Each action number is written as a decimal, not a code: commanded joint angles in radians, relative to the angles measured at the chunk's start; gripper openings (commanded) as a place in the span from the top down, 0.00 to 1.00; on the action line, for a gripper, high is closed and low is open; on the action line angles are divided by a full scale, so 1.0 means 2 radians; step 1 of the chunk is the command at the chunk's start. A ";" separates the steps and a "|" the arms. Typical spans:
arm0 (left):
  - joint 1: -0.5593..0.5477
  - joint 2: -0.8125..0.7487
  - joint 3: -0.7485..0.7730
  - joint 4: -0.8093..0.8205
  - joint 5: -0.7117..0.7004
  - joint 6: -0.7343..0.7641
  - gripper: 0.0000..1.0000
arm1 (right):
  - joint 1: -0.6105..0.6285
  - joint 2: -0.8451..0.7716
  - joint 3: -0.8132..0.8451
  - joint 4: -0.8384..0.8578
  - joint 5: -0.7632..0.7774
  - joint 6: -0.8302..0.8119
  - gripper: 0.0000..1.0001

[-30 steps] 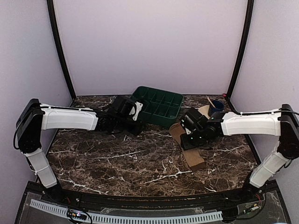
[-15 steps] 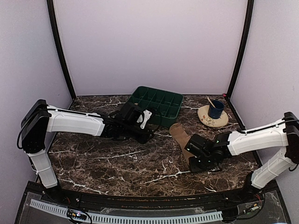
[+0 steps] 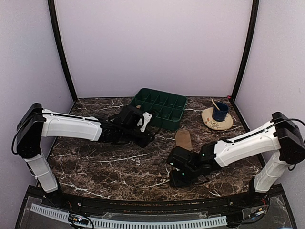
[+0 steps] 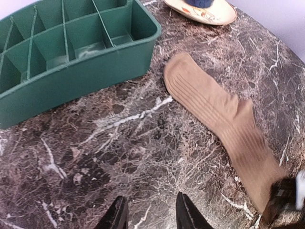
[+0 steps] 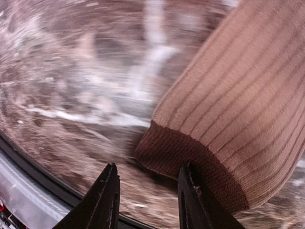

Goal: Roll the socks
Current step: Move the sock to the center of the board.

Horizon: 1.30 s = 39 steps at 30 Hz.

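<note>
Finds the left hand (image 4: pixel 150 205) released, nothing between its fingers, above the marble tabletop (image 4: pixel 95 157) beside the green tray (image 4: pixel 71 90). Sees the tan sock (image 4: pixel 214 109) flat right of centre, cuff end cut off under the right hand (image 5: pixel 148 179). Catches that hand released too, fingers astride the blurred dark cuff edge; cannot tell whether touching.

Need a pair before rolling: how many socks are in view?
1. A tan ribbed sock lies flat on the marble table, toe near the green compartment tray, cuff at the right gripper. A second sock may be hidden; none shows.
</note>
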 commanded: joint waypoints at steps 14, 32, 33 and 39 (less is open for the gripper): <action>0.006 -0.160 -0.103 -0.025 -0.116 -0.028 0.58 | 0.065 0.190 0.282 -0.061 -0.030 -0.141 0.60; 0.088 -0.223 -0.146 -0.031 -0.032 -0.106 0.52 | 0.137 0.138 0.272 -0.216 0.201 -0.340 0.46; 0.089 -0.223 -0.146 -0.033 -0.031 -0.108 0.51 | 0.140 0.136 0.267 -0.212 0.207 -0.352 0.45; 0.101 -0.228 -0.151 -0.034 -0.020 -0.119 0.48 | 0.148 0.138 0.254 -0.183 0.230 -0.410 0.43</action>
